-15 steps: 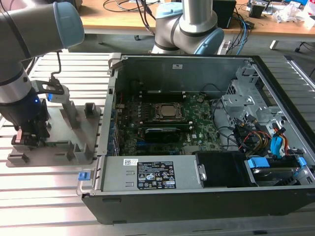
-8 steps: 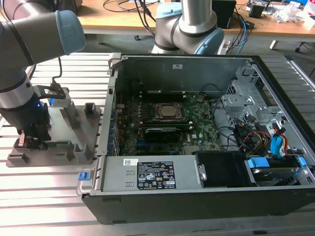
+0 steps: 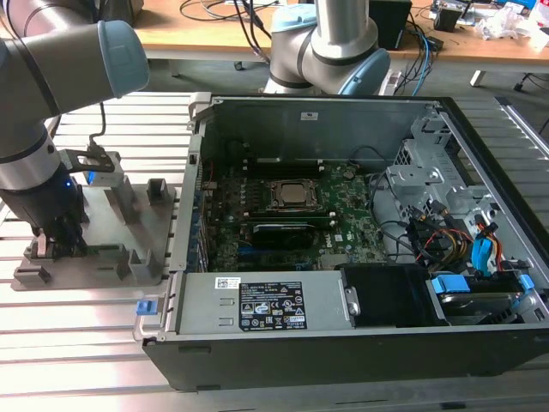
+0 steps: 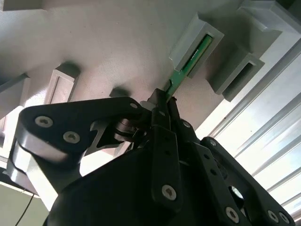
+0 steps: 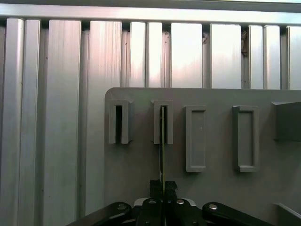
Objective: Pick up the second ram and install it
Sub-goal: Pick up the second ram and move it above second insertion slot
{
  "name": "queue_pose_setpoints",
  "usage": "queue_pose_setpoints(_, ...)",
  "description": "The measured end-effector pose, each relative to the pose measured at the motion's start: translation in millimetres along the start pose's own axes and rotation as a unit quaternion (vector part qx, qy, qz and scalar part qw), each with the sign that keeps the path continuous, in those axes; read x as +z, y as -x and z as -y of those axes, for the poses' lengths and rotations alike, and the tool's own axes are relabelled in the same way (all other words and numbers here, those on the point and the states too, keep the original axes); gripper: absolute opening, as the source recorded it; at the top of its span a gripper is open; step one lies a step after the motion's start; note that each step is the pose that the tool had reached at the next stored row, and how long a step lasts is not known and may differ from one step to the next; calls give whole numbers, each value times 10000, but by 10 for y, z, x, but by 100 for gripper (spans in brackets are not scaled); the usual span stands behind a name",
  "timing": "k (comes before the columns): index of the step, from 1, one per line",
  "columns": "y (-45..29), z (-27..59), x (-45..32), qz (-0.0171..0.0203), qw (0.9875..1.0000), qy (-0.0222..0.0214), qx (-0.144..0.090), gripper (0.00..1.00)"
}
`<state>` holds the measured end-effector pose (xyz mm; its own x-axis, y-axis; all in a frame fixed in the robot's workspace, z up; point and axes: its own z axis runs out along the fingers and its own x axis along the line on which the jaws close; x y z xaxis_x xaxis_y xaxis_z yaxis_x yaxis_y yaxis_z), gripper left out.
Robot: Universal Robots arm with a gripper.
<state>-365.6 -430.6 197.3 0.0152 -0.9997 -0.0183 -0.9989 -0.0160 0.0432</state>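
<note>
The second ram [image 4: 193,59] is a thin green stick standing on edge in a slot of the grey fixture tray [image 4: 117,47]. In the first wrist view the second ram [image 5: 162,141] shows edge-on, running from its slot down to my gripper [image 5: 162,184]. My gripper [image 4: 162,101] is shut on the stick's near end, its black fingers pressed together around it. In the exterior view my gripper [image 3: 60,245] is low over the fixture tray [image 3: 94,215], on the exterior view's left, beside the open computer case [image 3: 343,120].
The motherboard [image 3: 343,227] lies inside the case with the CPU socket [image 3: 292,195] near its middle. A second robot arm [image 3: 330,43] stands behind the case. Cables and drive bays [image 3: 463,240] fill the case's right. A ribbed aluminium table [image 3: 77,335] carries everything.
</note>
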Motion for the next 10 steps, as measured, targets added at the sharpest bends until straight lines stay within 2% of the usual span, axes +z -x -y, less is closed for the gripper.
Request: queue_pose_setpoints(10,0,0,0,0,10000,0,-11,14)
